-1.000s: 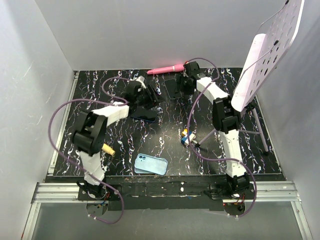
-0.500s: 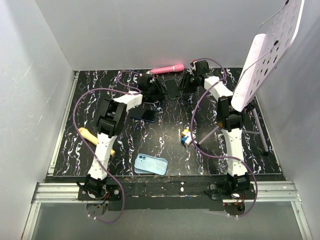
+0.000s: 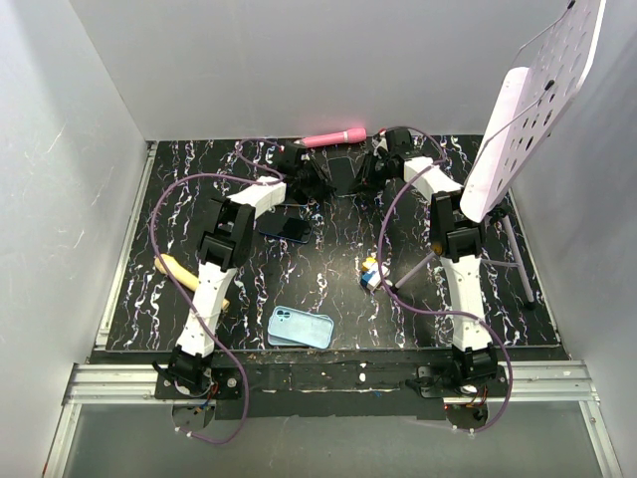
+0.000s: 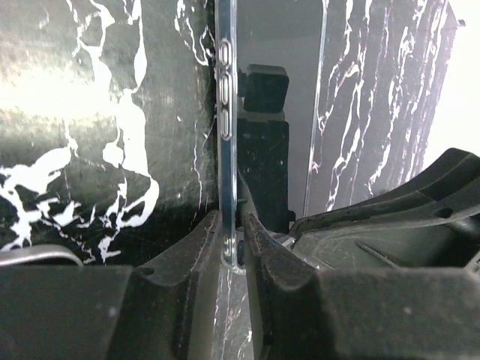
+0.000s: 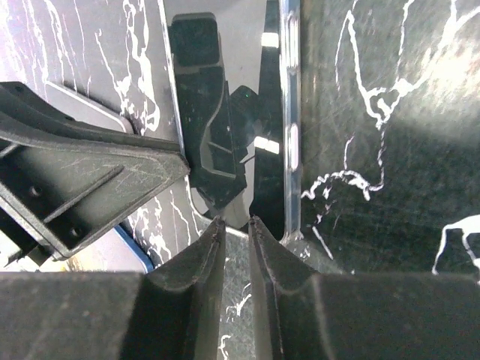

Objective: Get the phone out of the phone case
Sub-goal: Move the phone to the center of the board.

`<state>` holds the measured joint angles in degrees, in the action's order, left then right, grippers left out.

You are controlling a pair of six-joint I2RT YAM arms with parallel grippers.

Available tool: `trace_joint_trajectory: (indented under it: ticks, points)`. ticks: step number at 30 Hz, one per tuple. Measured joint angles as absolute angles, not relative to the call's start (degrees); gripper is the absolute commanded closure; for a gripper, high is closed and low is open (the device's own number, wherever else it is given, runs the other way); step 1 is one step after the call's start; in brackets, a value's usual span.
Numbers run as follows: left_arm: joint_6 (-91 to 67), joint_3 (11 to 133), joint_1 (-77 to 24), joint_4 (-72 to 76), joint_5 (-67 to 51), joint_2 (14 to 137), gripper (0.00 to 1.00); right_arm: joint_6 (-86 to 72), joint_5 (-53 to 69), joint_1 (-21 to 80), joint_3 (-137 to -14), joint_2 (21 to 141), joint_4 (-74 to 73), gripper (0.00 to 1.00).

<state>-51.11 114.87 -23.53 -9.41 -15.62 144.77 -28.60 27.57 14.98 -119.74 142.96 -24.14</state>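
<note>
**Top view.** White walls enclose a black, white-veined surface (image 3: 179, 199). At upper centre of the frame the clear phone case (image 3: 334, 179) lies flat with the phone (image 3: 345, 171) seated in it. My left pincer (image 3: 320, 179) meets it from the frame's left and my right pincer (image 3: 364, 171) from the frame's right. A dark handset (image 3: 284, 227) and a light blue case (image 3: 300, 327) lie lower in the frame, well apart from the work.

**Left wrist view.** The case's clear rim, with its button slots, runs up the middle of the frame. Its lower end sits between my fingers, and the left pincer is clamped on that rim.

**Right wrist view.** The glossy screen fills the upper centre, with the clear rim along its right side. My fingers stand nearly together at the phone's near end. I cannot tell whether they pinch anything.

**Step in hand, as I judge it.** The task is to free one edge of the phone from the case.
- The left grip should take the rim alone, not the glass, and draw it outward so the lip flexes away.
- The right pincer should steady or lift the phone body against that pull.
- The rim looks thin and slick, so it is best to start at one corner and move slowly, since a slip is likely.
</note>
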Motion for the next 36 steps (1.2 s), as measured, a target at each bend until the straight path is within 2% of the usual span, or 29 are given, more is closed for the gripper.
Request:
trace_joint_trajectory:
  ticks: [4,5,7,11,14,16,20,24,26,29,31,36]
  points:
    - [-51.4,108.4,-23.6,-6.7,-17.3,141.6,0.83,-28.5,28.1,15.3,-115.2,140.4,-22.7,0.75]
    - [-51.4,107.0,-23.7,-6.7,-17.6,140.7,0.82,-28.4,27.6,15.4,-113.7,139.4,-22.5,0.72]
    - [-51.1,105.4,-24.0,-6.6,-17.9,139.7,0.74,-28.1,26.2,15.5,-111.6,137.7,-22.8,0.66]
    - [-50.4,105.2,-24.3,-6.7,-18.2,139.1,0.6,-27.5,23.0,15.6,-109.1,134.8,-23.9,0.6]
    - [-49.8,105.9,-24.3,-7.4,-18.5,139.0,0.45,-27.0,20.3,15.2,-110.3,134.5,-25.7,0.51]
    - [-49.8,106.2,-24.3,-7.3,-18.8,138.9,0.41,-26.9,19.2,14.7,-111.1,134.6,-27.3,0.49]
    - [-49.7,107.2,-24.2,-7.7,-19.1,139.0,0.47,-26.8,19.8,13.3,-116.7,137.4,-29.2,0.47]
    - [-49.3,111.5,-23.8,-9.5,-19.5,141.8,0.53,-28.0,22.8,12.2,-126.3,144.1,-30.1,0.5]
    - [-49.7,111.3,-23.6,-8.6,-20.1,142.0,0.54,-29.0,23.8,12.0,-127.0,145.7,-29.9,0.51]
    - [-50.6,109.2,-23.4,-5.8,-20.9,141.7,0.59,-30.9,25.7,12.0,-127.0,146.4,-29.6,0.56]
    - [-50.8,108.6,-23.4,-4.8,-21.1,141.6,0.66,-31.4,26.5,12.2,-126.8,146.4,-29.5,0.63]
    - [-51.2,108.0,-23.3,-4.7,-21.5,141.7,0.73,-31.9,29.1,12.9,-123.9,146.3,-27.8,0.73]
